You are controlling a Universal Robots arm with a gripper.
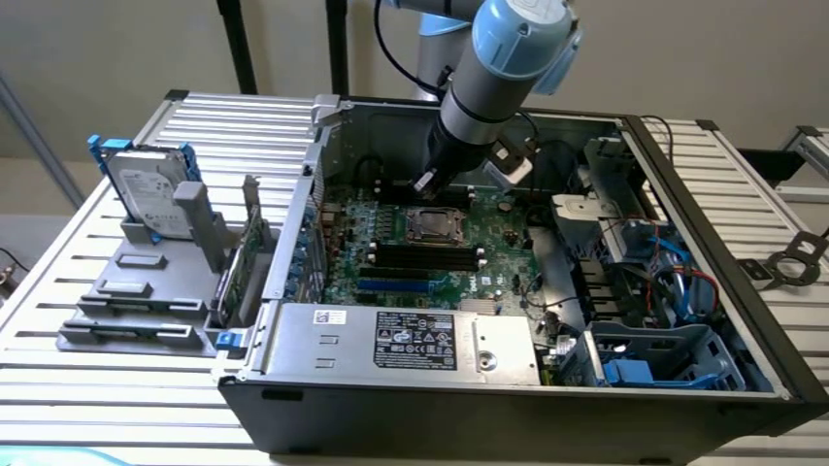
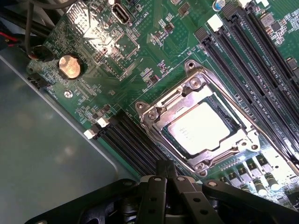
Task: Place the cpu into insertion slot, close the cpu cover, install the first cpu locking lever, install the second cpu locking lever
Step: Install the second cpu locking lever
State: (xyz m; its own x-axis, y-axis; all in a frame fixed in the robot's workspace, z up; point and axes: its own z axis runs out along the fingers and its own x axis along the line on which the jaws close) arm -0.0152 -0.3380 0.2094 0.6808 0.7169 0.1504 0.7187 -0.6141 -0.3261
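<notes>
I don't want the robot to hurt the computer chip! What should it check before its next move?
1. The cpu lies flat in the insertion slot: ok.
2. The cpu cover is down around the cpu: ok.
3. Both locking levers are hooked down: cannot tell.
4. The gripper is shut and holds nothing: ok.
5. The gripper is clear of the green board beside the slot: cannot tell.
</notes>
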